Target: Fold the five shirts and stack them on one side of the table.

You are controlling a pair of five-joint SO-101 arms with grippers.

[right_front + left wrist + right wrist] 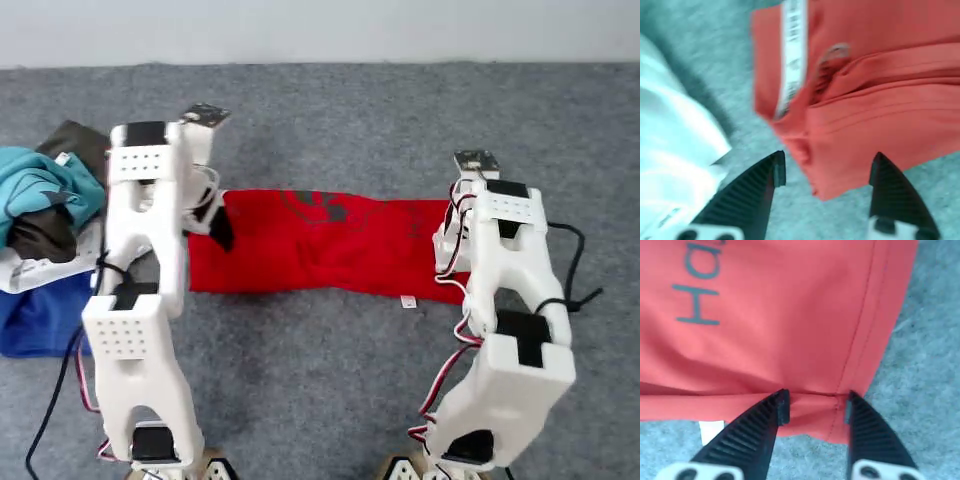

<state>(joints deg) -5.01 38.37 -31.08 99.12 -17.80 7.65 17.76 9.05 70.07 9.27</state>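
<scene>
A red shirt (pixel 320 245) lies folded into a long strip across the middle of the grey table, one arm at each end. My left gripper (pixel 215 225) hangs open over the strip's left end; in the left wrist view its black fingers (pixel 772 172) straddle the red corner (pixel 840 125) near the white collar label (pixel 790 55). My right gripper (pixel 447 262) stands open at the strip's right end, where the fingertips (pixel 782 405) bracket the hemmed edge of the red cloth (pixel 790 330). A white tag (pixel 712 430) pokes out under that edge.
At the table's left edge lies a loose pile: a teal shirt (pixel 40 185) and a dark one (pixel 40 235) on top, a white one (pixel 30 268) and a blue one (pixel 40 315) beneath. White cloth (pixel 675 150) lies beside the left gripper. Bare grey felt (pixel 320 380) spreads in front.
</scene>
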